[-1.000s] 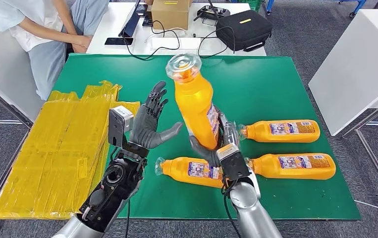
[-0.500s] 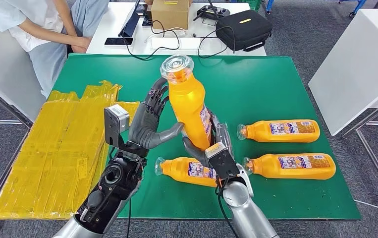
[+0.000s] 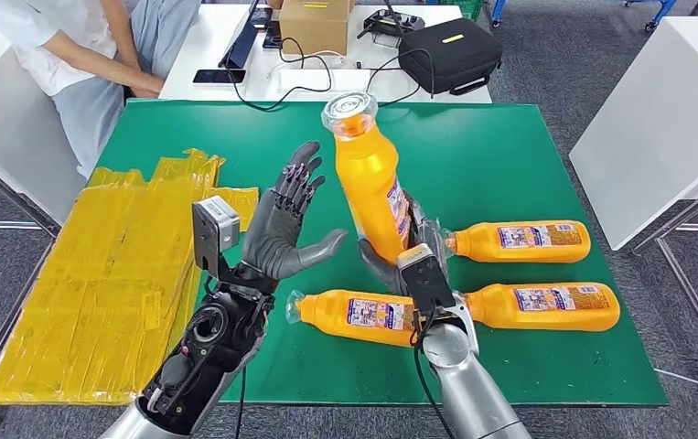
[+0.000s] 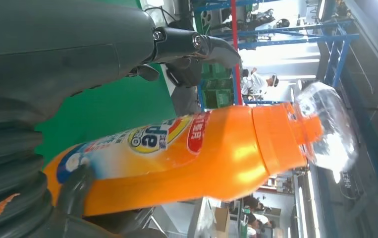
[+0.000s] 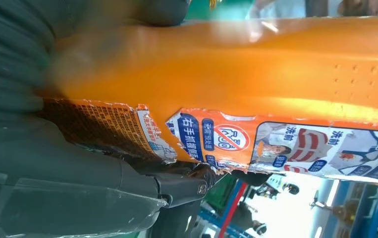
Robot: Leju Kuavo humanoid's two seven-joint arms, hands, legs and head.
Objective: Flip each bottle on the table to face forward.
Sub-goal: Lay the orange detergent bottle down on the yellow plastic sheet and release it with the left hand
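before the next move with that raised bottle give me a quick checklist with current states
1. Right robot hand grips the raised bottle near its base: ok.
2. Left robot hand is open, beside the bottle, not touching it: ok.
3. Cap is on, pointing up and away: ok.
4. Front label faces forward: cannot tell; the left wrist view shows a logo side, the right wrist view a torn label.
5. Free green table to set it down beyond the three lying bottles: ok.
6. Person sits clear at the far left corner: ok.
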